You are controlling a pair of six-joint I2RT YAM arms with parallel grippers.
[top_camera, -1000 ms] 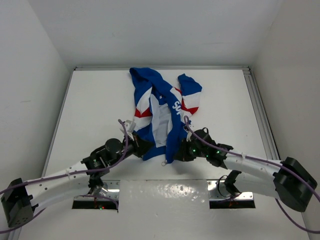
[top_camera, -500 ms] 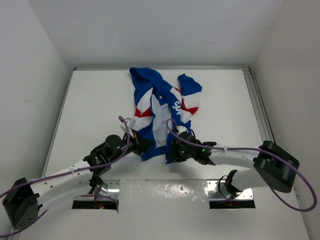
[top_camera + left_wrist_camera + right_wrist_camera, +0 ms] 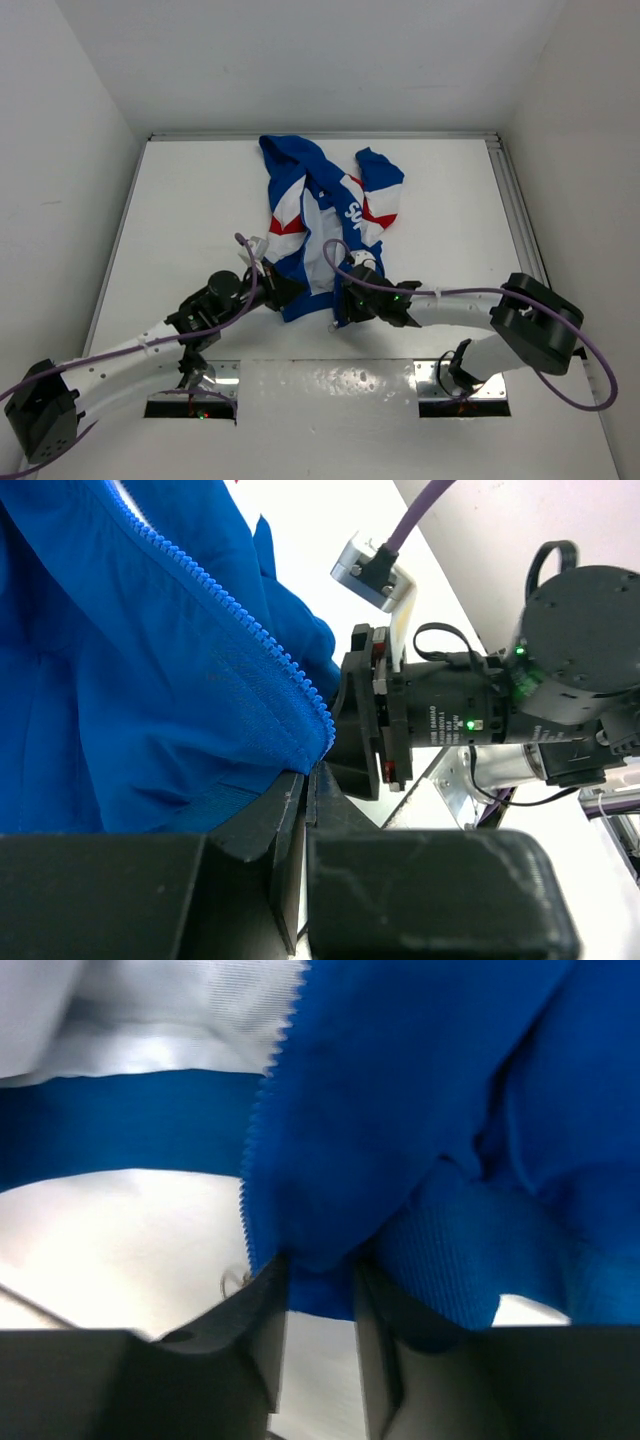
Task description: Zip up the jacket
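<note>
The royal-blue jacket [image 3: 335, 205] with red and white panels lies open on the white table, white lining showing. My left gripper [image 3: 288, 291] is shut on the lower corner of the left front panel; in the left wrist view [image 3: 310, 780] the blue zipper teeth [image 3: 230, 615] end right at its closed fingertips. My right gripper [image 3: 347, 302] is partly open at the bottom hem of the right front panel, with blue fabric [image 3: 330, 1160] between its fingers [image 3: 268, 1305]. A small metal zipper ring [image 3: 235, 1282] shows beside them on the table.
The table [image 3: 200, 200] is boxed in by white walls at the left, back and right. A metal rail [image 3: 515, 220] runs along the right side. The right arm's wrist [image 3: 440, 715] sits close in front of the left gripper. Two mounting plates [image 3: 190, 400] lie at the near edge.
My right gripper has moved left along the jacket's bottom edge, close to the left gripper. The left arm has barely moved.
</note>
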